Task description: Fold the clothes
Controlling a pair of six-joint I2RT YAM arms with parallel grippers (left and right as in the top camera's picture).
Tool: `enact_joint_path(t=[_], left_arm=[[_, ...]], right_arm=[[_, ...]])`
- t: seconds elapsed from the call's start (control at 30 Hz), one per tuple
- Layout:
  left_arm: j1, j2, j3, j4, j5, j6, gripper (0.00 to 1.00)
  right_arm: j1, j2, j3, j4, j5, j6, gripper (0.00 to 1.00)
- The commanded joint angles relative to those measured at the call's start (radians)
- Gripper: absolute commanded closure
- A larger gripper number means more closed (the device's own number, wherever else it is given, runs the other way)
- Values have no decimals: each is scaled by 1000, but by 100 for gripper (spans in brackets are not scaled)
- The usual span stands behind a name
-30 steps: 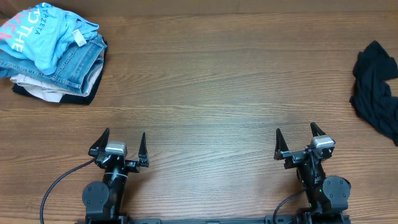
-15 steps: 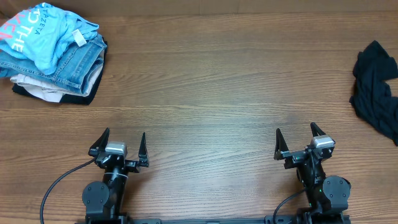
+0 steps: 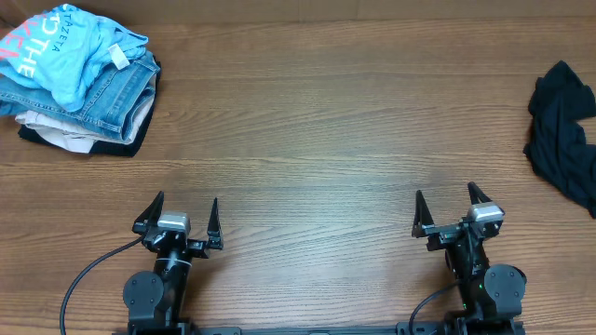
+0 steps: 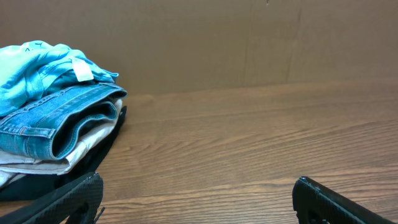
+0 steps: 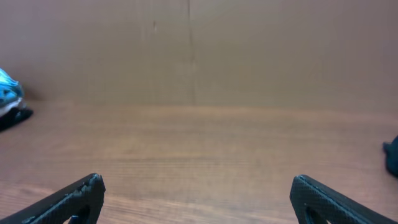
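The table (image 3: 317,140) is brown wood with lines in it, smooth and a little shiny; the blue shirt (image 3: 65,46) is soft cloth; the jeans (image 3: 112,98) are rough denim; the dark clothes (image 3: 563,130) are crumpled matt cloth; the fingers (image 4: 74,194) look like dull black plastic.

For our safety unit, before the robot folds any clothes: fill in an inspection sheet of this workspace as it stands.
Surface: wooden table, bare in the middle.
Job's things: folded stack in the far left corner; dark garment crumpled at the right edge.
Clutter: nothing seen.
Grippers: left gripper and right gripper both open, holding nothing, at the near edge.
Cables: black cable curving from the left arm's base.
Surroundings: plain brown wall behind the table.
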Motion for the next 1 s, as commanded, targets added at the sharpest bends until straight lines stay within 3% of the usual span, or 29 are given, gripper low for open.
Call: enact_joint_path(t=[0.0,0.1,0.27,0.47,0.67,0.83,0.97], left_arm=[[5,-8,-4,1,20,-12,0],[4,-8,-4,18,48,-74,0],[4,-8,33,101,304,-73,0],[4,71,248,46,308,-47,0],[4,513,562,-61,346,-24,0],[3,1037,998,-393,380,-1,0],[-8,1311,1207,-612,375,70,0]], right_arm=[[-5,-8,-5,66,-2,11,0],[-5,-8,-5,54,-34,11,0],[-6,-8,51,188,-30,97,0],[-7,129,293,116,-18,89,0],[-7,565,626,-8,-18,66,0],[-7,1101,1087,-347,-18,29,0],[-7,1386,1240,-466,-34,32,0]])
